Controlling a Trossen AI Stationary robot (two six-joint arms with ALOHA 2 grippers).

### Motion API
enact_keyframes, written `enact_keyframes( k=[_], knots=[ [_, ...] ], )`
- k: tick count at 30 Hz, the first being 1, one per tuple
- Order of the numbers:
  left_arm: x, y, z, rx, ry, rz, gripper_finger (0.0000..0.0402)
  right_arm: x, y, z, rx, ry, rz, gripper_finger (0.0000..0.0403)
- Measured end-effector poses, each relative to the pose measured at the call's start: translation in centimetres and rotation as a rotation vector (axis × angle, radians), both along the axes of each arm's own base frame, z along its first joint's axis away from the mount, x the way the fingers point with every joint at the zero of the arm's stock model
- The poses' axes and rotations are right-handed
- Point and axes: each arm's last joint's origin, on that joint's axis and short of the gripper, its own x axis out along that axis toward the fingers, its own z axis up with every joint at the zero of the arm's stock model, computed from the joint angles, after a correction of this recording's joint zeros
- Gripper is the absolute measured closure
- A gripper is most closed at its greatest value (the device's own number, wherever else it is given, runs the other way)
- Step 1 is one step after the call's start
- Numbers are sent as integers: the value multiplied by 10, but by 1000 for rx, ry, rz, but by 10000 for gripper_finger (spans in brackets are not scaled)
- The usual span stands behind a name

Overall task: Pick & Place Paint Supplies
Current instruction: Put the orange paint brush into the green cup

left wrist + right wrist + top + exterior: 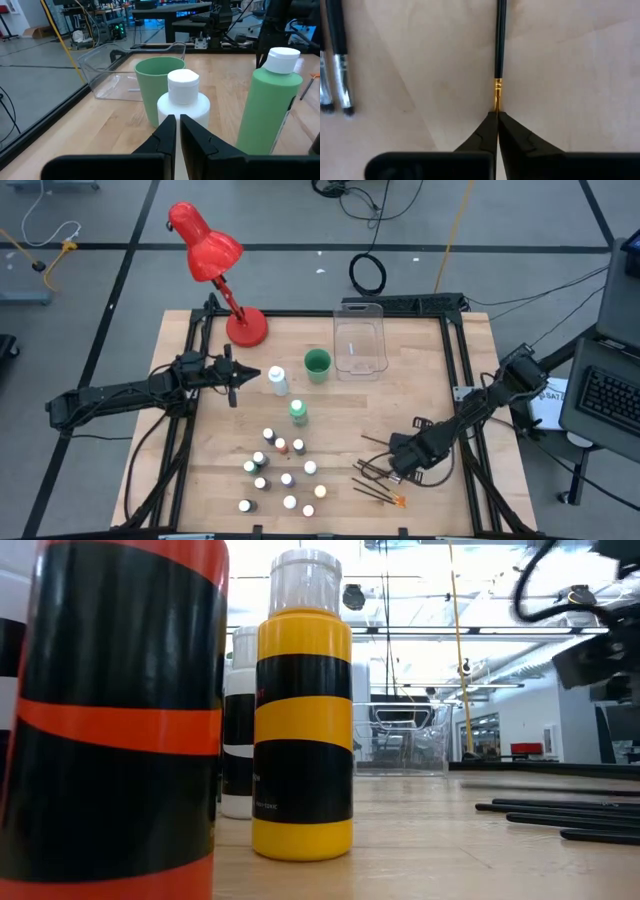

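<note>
From above, the right gripper (392,467) sat low among the thin dark-handled brushes (375,470) near the table's front right. The left gripper (240,374) waited beside the white tall bottle (277,380), fingers together. In the right wrist view, the fingers were pinched on a gold-ferruled black brush (499,60).

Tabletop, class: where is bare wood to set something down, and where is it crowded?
Bare wood lies between the small bottles and the brushes, and left of the lamp base. It is crowded around the small bottles and near the cup and bin.
</note>
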Motion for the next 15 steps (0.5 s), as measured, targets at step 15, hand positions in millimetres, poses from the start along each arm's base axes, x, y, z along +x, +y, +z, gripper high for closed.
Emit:
enact_keyframes(
  k=[15],
  knots=[
    [1,-2,-2,-52,6,-12,376,13,-5,85,-185,-956,269,403]
  ],
)
